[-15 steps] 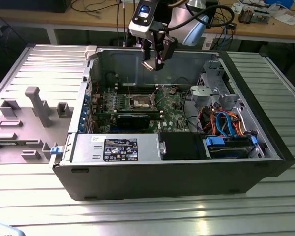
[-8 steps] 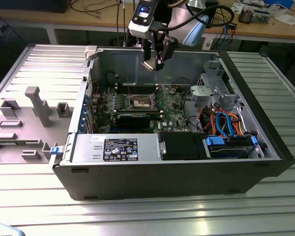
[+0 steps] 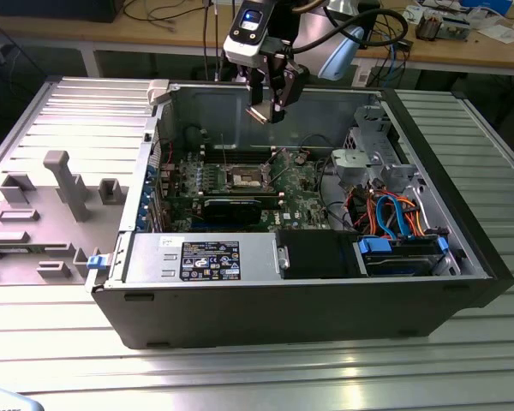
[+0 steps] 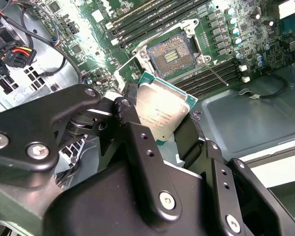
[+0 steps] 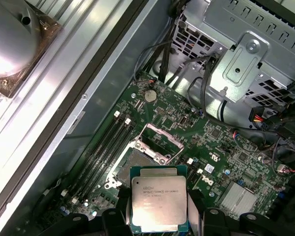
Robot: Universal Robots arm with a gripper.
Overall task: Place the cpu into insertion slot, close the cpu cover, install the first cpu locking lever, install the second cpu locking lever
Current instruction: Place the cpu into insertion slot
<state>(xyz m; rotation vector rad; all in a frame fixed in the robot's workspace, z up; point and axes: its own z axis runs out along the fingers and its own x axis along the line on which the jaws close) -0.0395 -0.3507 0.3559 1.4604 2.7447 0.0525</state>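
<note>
CPU [image 5: 160, 204] is not in its socket: it hangs in the air, pinched by two opposite edges between the black fingers [image 5: 115, 219] of the hand [image 5: 160, 221], with its dull silver top facing both wrist views and its green edge showing around the metal. In the exterior view the hand [image 3: 270, 107] is poised above the open computer case [image 3: 283, 317], near the case's back wall and well above the green circuit board [image 3: 304, 188], with the CPU [image 3: 259, 114] a small pale plate at its tip. The case lies on a ribbed metal desk [image 3: 68, 342]. In the second wrist view the CPU [image 4: 162, 110] is tilted, and beyond it the insertion slot [image 4: 169, 54] lies bare, its dark centre ringed by a silver rim. In the first wrist view the insertion slot [image 5: 135, 162] sits just past the chip's far edge and is partly hidden by it, and the cpu cover [image 5: 160, 137], a thin silver frame with a square window, stands raised on the slot's far side. Long narrow memory slots [image 5: 105, 147] run beside the socket, and a grey metal drive cage [image 5: 246, 59] with bundled cables stands further off in the case.
</note>
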